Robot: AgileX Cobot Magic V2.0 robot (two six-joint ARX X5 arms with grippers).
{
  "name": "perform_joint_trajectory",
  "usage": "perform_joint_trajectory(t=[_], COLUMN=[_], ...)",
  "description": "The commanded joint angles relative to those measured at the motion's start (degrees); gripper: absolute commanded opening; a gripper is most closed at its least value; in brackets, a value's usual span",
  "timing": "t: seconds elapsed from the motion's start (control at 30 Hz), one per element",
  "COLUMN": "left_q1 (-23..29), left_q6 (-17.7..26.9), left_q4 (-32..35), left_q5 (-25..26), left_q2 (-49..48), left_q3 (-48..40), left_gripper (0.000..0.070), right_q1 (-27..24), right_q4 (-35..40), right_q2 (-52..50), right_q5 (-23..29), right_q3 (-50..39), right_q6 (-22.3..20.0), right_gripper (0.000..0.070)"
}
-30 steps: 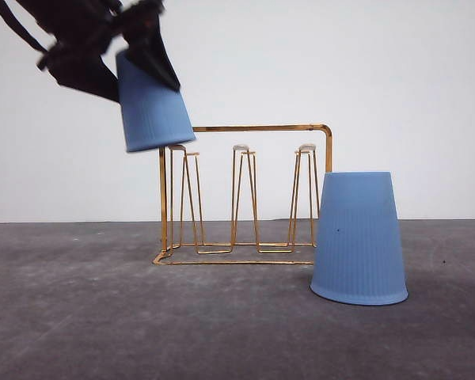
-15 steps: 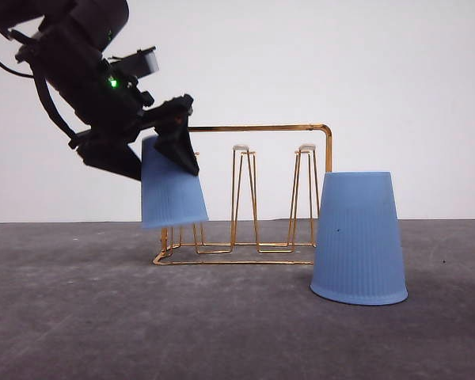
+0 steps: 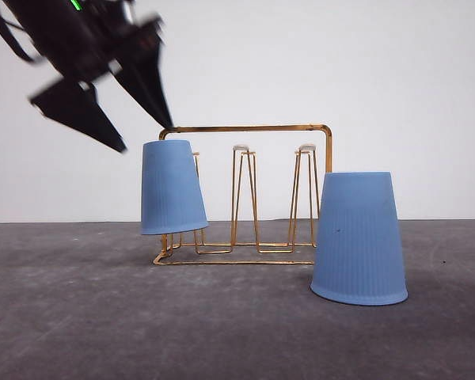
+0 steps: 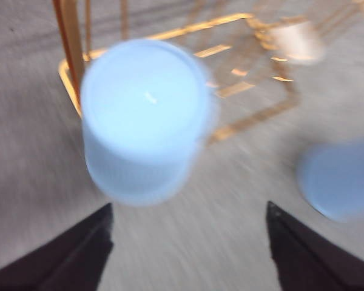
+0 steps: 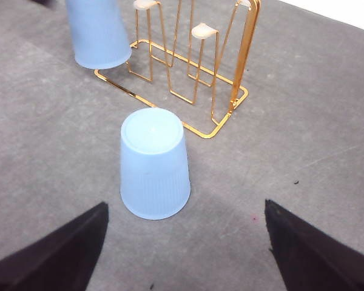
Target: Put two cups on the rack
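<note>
Front view shows the gold wire rack (image 3: 245, 198) on the grey table (image 3: 79, 317), thin legs and an arched top bar, white-tipped pegs standing upright; one light blue ribbed cup (image 3: 171, 188) hangs upside down over the rack's leftmost peg, tilted slightly, its rim clear of the table; the second cup (image 3: 359, 237) sits upside down on the table just in front of the rack's right end, one edge lifted a touch; the left gripper (image 3: 146, 134) is above the rack's left end, fingers spread wide and touching nothing; half a second ago it was clamped on that hung cup, and it has since let go and risen; the right gripper (image 5: 182, 254) hovers over the standing cup, its dark fingers wide apart; the second cup has not shifted
</note>
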Motion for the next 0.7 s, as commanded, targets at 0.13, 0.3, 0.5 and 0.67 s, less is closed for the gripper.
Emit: perform_joint_trajectory(t=[0.13, 0.3, 0.5, 0.67], left_q1=[0.67, 2.99, 7.29, 8.55], left_q6=[-0.74, -1.58, -4.65, -5.49], left_q4=[-6.69, -4.83, -4.14, -5.23], left_q5=[0.37, 0.22, 0.22, 0.22], left_q2=[-6.39, -16.19, -27.08, -31.57], left_q3=[-3.05, -13.28, -23.94, -25.53], left_gripper=[0.0427, 0.0427, 0.0428, 0.0428], right_q1=[0.4, 1.26, 3.9, 6.45], right_q4=[1.15, 4.0, 11.69, 18.89], right_q2=[1.57, 6.04, 14.92, 24.5], right_q5=[-1.87, -3.53, -4.17, -4.15], right_q3=[0.42, 0.42, 0.42, 0.42], right_q6=[3.57, 6.03, 7.16, 7.15], right_gripper=[0.0522, 0.0522, 0.0523, 0.0567])
